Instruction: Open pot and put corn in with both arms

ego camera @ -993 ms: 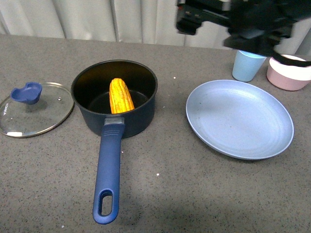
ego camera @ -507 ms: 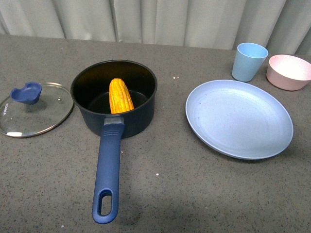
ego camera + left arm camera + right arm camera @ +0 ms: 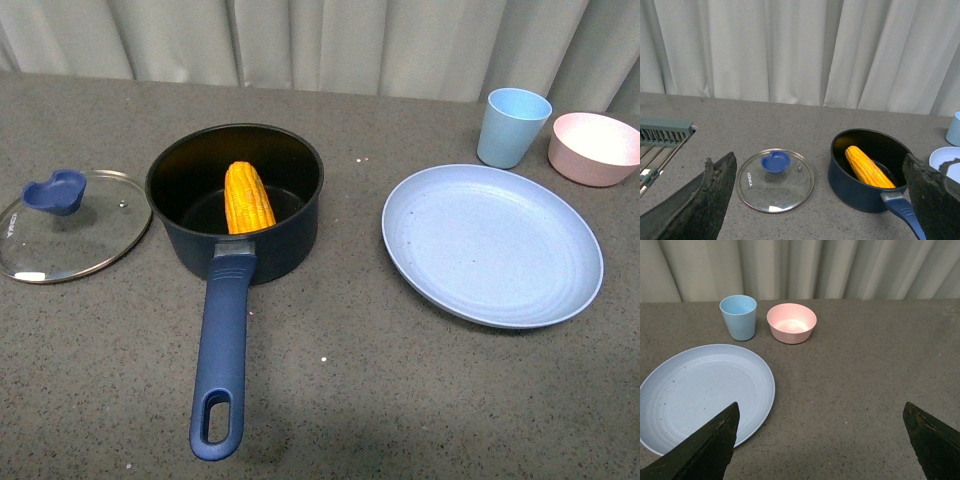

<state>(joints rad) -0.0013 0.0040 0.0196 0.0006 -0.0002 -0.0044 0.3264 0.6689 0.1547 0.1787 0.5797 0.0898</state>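
Front view: the corn (image 3: 249, 197) lies inside the pot (image 3: 236, 200), the lid (image 3: 72, 222) just beside it on the bench (image 3: 400, 390); no arm shows.

Left wrist view: the left hand (image 3: 815, 200) is released, empty.

Right wrist view: the right hand (image 3: 820, 440) is released, well apart from the pot. The task looks done; nothing remains but resting.

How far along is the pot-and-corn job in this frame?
It looks done: the glass lid lies on the table beside the pot, and the corn rests inside it. Nothing is in hand; both end effectors are open and empty in the wrist views. No step appears left.
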